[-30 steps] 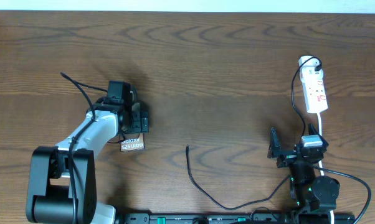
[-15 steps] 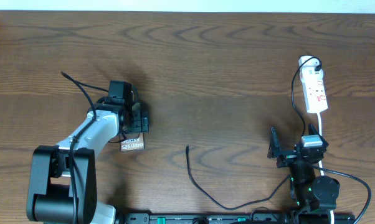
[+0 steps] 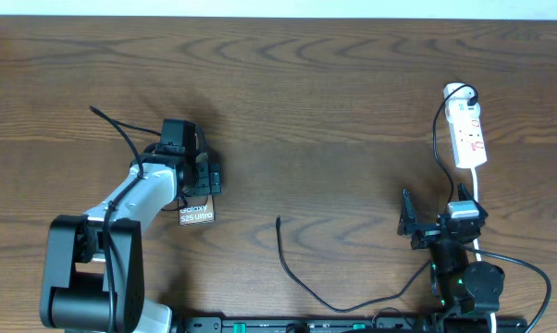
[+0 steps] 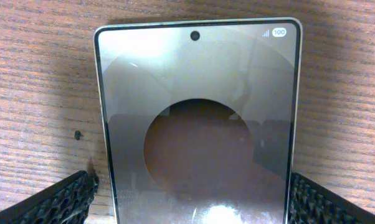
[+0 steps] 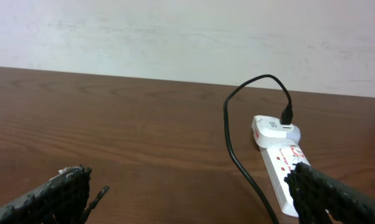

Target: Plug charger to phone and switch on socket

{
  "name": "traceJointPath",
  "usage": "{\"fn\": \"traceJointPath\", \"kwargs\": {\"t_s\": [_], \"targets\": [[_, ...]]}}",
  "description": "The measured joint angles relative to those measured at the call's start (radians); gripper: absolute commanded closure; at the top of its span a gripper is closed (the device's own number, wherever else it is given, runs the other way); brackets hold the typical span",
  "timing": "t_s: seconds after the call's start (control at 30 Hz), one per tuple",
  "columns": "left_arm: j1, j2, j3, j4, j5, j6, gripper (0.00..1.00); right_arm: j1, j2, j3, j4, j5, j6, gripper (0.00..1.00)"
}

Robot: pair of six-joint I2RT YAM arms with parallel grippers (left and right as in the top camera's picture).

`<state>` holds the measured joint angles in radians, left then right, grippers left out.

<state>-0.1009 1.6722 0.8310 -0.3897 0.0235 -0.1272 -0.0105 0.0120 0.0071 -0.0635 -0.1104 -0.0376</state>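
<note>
The phone (image 3: 196, 215) lies flat on the table with its "Galaxy S25 Ultra" end showing below my left gripper (image 3: 203, 178). In the left wrist view the phone (image 4: 197, 93) fills the frame, and my left gripper (image 4: 190, 202) is open with a finger at each long edge; a thin strip of wood shows beside the left finger. The charger cable (image 3: 302, 282) lies loose, with its tip (image 3: 278, 220) to the right of the phone. The white socket (image 3: 468, 134) lies at the far right with a black plug (image 5: 287, 116) in it. My right gripper (image 3: 436, 222) is open and empty, in front of the socket (image 5: 278, 149).
The black charger cable (image 5: 236, 155) runs from the plug down past my right gripper (image 5: 194, 196). A white cord (image 3: 477, 190) leads from the socket toward the right arm's base. A pale wall stands behind the table's far edge (image 5: 113, 70).
</note>
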Motion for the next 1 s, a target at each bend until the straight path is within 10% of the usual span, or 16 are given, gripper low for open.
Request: {"fn": "traceJointPath", "kwargs": {"t_s": [1.0], "targets": [[0.000,0.005,0.014,-0.043,0.004,-0.004,0.16,0.000,0.000,0.000,0.000,0.000,0.000,0.01]]}}
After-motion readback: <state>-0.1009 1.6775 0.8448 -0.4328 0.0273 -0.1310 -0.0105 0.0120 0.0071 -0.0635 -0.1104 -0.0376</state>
